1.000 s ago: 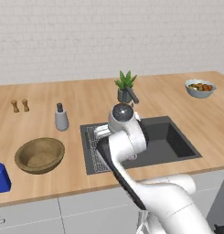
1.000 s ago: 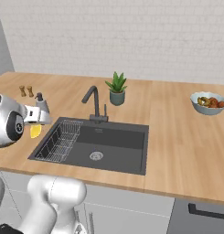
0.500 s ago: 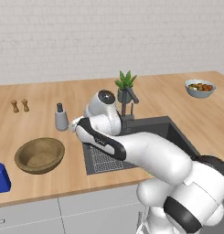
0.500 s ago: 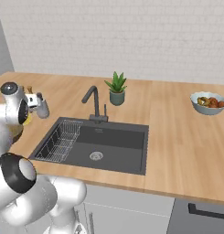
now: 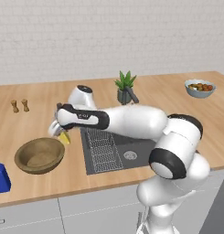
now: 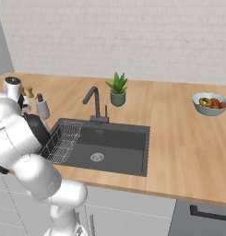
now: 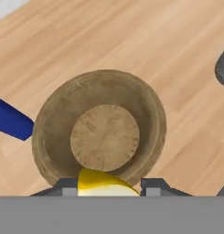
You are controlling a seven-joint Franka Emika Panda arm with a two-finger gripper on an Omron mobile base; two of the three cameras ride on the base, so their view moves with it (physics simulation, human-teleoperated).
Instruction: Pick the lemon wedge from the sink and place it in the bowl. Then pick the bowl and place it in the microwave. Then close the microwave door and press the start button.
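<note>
**Lemon wedge carried from the sink side toward the bowl**

As the arm has swung from above the sink (image 5: 131,146) toward the left of the frame over the last second, the end effector (image 5: 61,134) has been brought to the left-centre of the left base view, just beside the far right rim of the bowl (image 5: 39,155). The lemon wedge (image 5: 64,137) is pinched between the fingers, above the table (image 5: 31,123) and not yet over the bowl's hollow. In the hand view the wedge (image 7: 104,185) is seen at the bottom centre, between the two finger tips, with the bowl (image 7: 99,130) filling the middle of the frame directly ahead. It is judged that the first pick has been completed and that the release into the bowl remains to be done; the arm has only to be advanced a little further before the wedge can be let go.

A blue carton (image 5: 1,177) stands at the lower left, near the bowl. A fruit bowl (image 5: 199,87) lies at the upper right.

No brand, label or writing can be read on any object; the carton's face is too small to tell.
</note>
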